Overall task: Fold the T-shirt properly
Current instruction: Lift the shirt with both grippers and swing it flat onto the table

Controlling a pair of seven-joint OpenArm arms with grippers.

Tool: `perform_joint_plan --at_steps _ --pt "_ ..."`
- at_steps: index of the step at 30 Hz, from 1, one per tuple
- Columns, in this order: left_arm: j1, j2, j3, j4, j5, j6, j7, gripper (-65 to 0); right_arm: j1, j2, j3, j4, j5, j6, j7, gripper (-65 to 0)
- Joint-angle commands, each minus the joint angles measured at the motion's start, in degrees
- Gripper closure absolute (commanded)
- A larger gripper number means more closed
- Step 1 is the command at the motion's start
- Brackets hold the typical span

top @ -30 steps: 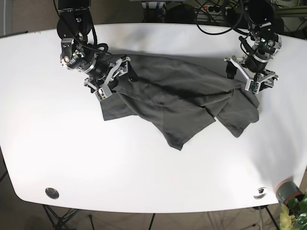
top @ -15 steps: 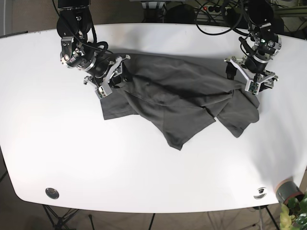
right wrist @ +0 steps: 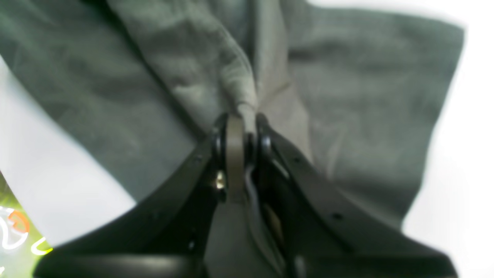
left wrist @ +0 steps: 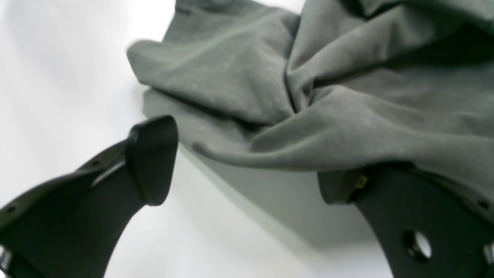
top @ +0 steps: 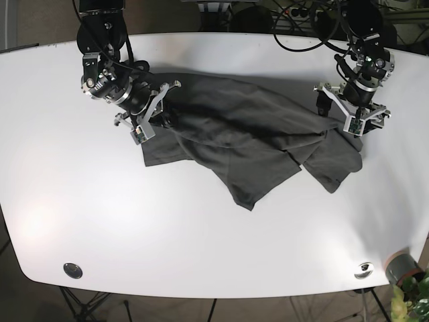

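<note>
The T-shirt (top: 248,137) lies crumpled across the far half of the white worktop (top: 201,241), stretched between my two arms, and I judge the folding proper has not begun. The cloth is bunched in overlapping layers, with one pointed flap hanging toward the near edge at the middle and another lobe drooping below my left arm. No clean crease or squared edge shows anywhere, so the garment first needs to be spread flat.

My right gripper (right wrist: 241,127) is pressed together on a ridge of the grey fabric; the wrist view shows the cloth gathered into a tight pleat that runs straight into the closed jaws. In the base view that same gripper (top: 151,111) sits at the shirt's corner on the view's left.

My left gripper (left wrist: 247,162) is spread wide. One finger (left wrist: 152,158) stands clear above the bare worktop, while the other finger (left wrist: 409,204) lies under a draped fold of fabric. Nothing is pinched there yet, though the hem hangs right between the jaws.

What is left, as I judge it: take hold on the left side, pull the shirt taut and flat, then make every fold. Nearly the whole task remains.
</note>
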Motion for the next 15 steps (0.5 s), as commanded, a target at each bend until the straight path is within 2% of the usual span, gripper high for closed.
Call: perform_joint_plan --at_steps 1,4,8,12,15 --pt "-0.7 -0.6 -0.2 1.8 -0.9 0.0 -1.5 -49.4 1.8 0.3 2.3 3.1 1.2 0.27 1.6 -2.4" --pt "-1.2 -0.6 -0.2 1.8 -0.8 0.0 -1.5 -39.6 3.4 0.3 4.8 4.5 1.2 0.27 0.6 -2.2" --pt "-2.6 -0.6 -0.2 1.8 -0.6 0.0 -1.3 -18.9 7.5 0.5 6.7 5.1 1.2 0.27 -2.3 -2.2" --pt "-3.7 -0.6 -0.2 1.8 -0.5 0.0 -1.2 -2.6 11.7 2.0 7.8 5.1 1.2 0.27 -3.3 -2.2" --pt "-5.1 -0.6 -0.2 1.8 -0.5 0.0 -1.2 0.0 14.9 3.3 7.7 5.0 1.2 0.27 -3.3 -2.2"
